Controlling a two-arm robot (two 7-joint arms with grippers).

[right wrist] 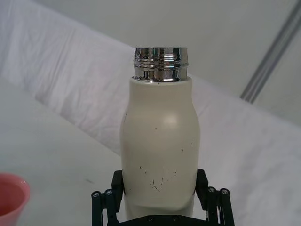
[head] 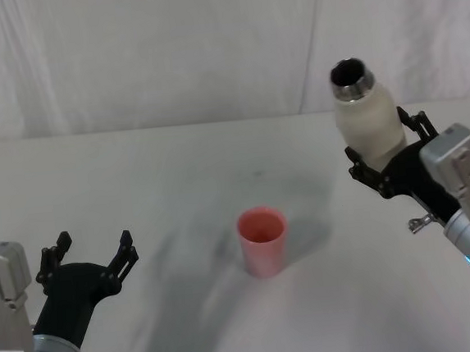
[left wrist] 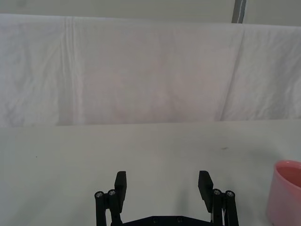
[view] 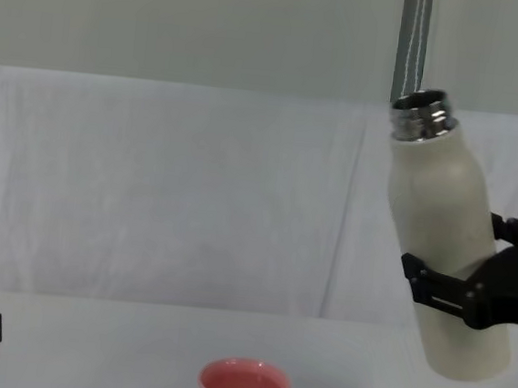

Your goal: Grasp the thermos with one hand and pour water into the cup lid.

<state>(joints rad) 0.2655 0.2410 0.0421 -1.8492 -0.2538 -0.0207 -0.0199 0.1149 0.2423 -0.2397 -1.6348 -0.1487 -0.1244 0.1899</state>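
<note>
Matte cream thermos sits clamped mid-body in your right gripper, likely heavy and slick, while the left gripper idles spread, cup lid waiting.

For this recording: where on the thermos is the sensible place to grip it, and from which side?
The lower half of the cream body, from the side, as the right gripper has it now. The thermos has wide, nearly straight walls there, while the shoulders round in to a slick steel neck. A low side grip leaves the mouth open to tip toward the cup lid. The left gripper waits open near the table.
</note>
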